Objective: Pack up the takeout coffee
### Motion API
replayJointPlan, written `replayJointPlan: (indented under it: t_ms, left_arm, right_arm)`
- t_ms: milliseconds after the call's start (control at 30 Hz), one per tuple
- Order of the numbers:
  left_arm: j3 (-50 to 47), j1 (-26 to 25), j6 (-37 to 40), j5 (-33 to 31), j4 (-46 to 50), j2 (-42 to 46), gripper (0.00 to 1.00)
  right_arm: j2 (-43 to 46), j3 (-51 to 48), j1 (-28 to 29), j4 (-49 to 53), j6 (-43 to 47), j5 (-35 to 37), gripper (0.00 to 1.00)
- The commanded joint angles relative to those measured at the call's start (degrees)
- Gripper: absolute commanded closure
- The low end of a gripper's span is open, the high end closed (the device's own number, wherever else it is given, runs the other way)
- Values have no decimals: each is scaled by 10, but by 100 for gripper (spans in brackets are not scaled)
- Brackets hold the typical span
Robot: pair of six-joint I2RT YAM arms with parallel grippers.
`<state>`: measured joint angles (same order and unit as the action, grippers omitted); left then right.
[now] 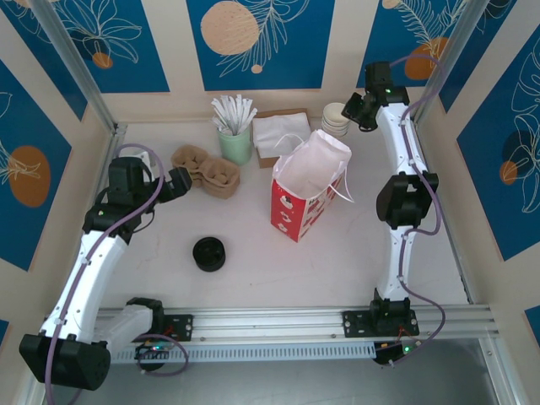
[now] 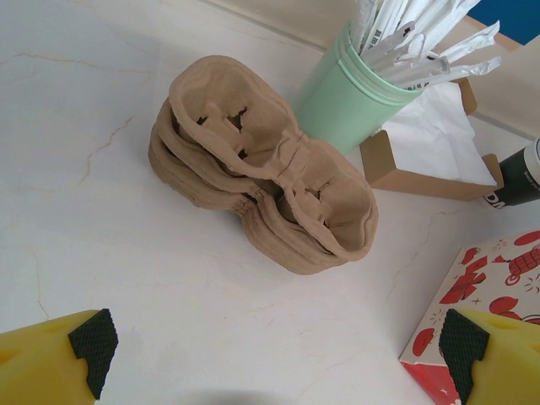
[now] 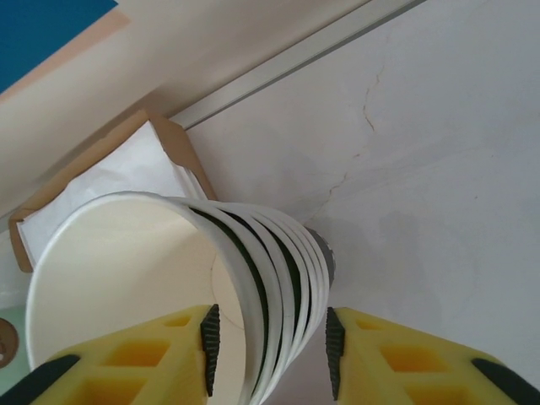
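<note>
The lidded takeout coffee is out of view. A loose black lid (image 1: 209, 253) lies flat on the white table, left of centre. The red-and-white bag (image 1: 308, 190) (image 2: 481, 295) stands open in the middle. My right gripper (image 1: 359, 108) (image 3: 270, 350) is closing at the back right over the stack of lidless white cups (image 1: 336, 118) (image 3: 253, 245). Its left finger is inside the top cup and its right finger is outside the rims. My left gripper (image 1: 179, 181) (image 2: 278, 354) is open and empty, just short of the brown pulp cup carriers (image 1: 207, 169) (image 2: 261, 169).
A mint cup of wrapped straws (image 1: 236, 139) (image 2: 354, 93) and a cardboard napkin box (image 1: 278, 135) (image 2: 430, 143) (image 3: 110, 181) stand along the back. A dark cup side with white letters (image 2: 521, 173) shows behind the box. Walls close in the back and both sides.
</note>
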<state>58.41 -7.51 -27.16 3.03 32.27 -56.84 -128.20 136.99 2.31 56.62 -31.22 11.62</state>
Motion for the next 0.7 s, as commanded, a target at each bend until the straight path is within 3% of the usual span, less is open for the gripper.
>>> replayJointPlan:
  t_ms: [0, 100, 333, 533, 667]
  left_arm:
    - [3, -2, -12, 3, 6, -2, 1]
    - [0, -2, -13, 4, 3, -3, 1]
    - [-1, -2, -13, 2, 8, -9, 1]
    - [-1, -2, -12, 1, 11, -9, 1]
    - [2, -2, -12, 3, 11, -11, 1]
  right_arm:
    - [-9, 20, 4, -1, 7, 3, 64]
    - [-8, 20, 5, -4, 7, -1, 73]
    - [-8, 26, 12, -4, 9, 1, 82]
    - [-8, 50, 15, 9, 13, -1, 100]
    - [-5, 86, 14, 32, 16, 1, 100]
